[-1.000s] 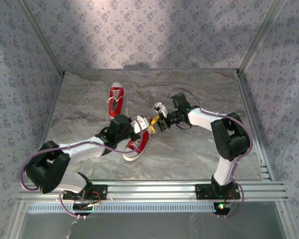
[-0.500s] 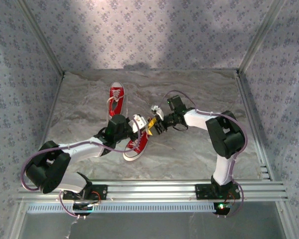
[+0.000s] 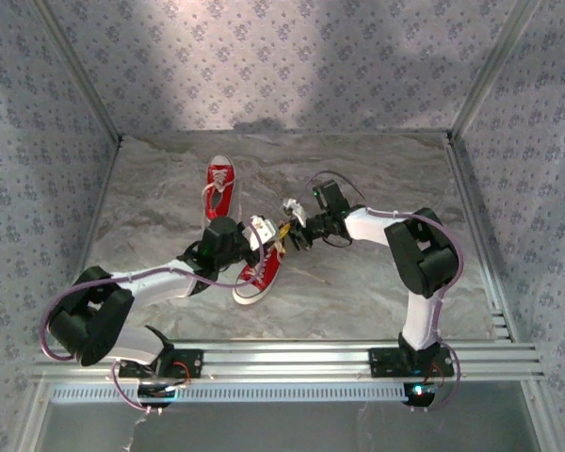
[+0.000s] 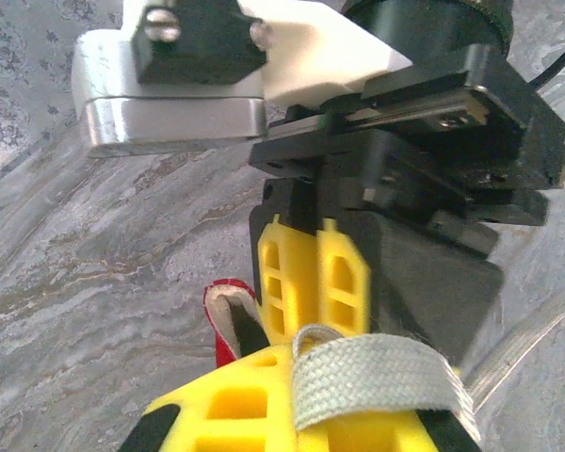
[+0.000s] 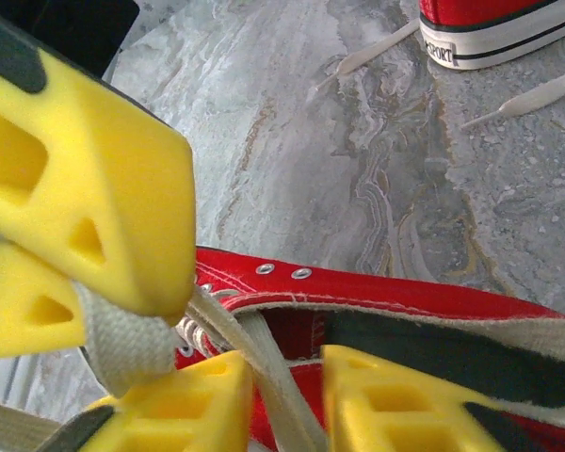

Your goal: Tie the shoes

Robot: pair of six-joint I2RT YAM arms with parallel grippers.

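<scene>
Top external view: two red shoes on marble table (image 3: 377,292); far shoe (image 3: 220,186) upper centre-left, near shoe (image 3: 259,271) at centre, both grippers meeting just above it. Left gripper (image 3: 268,235) pressed shut; right gripper (image 3: 292,235), state unclear here.

Left wrist view: yellow fingers (image 4: 264,414) at bottom, pinching white lace (image 4: 367,377).

Right wrist view: yellow fingers (image 5: 94,188) upper left, closed on a lace (image 5: 122,344) over near shoe's opening; far shoe's heel upper right.

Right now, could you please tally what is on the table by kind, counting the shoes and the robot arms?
Red shoes: 2, the far shoe and the near shoe
Robot arms: 2, the left arm and the right arm
Total: 4
</scene>
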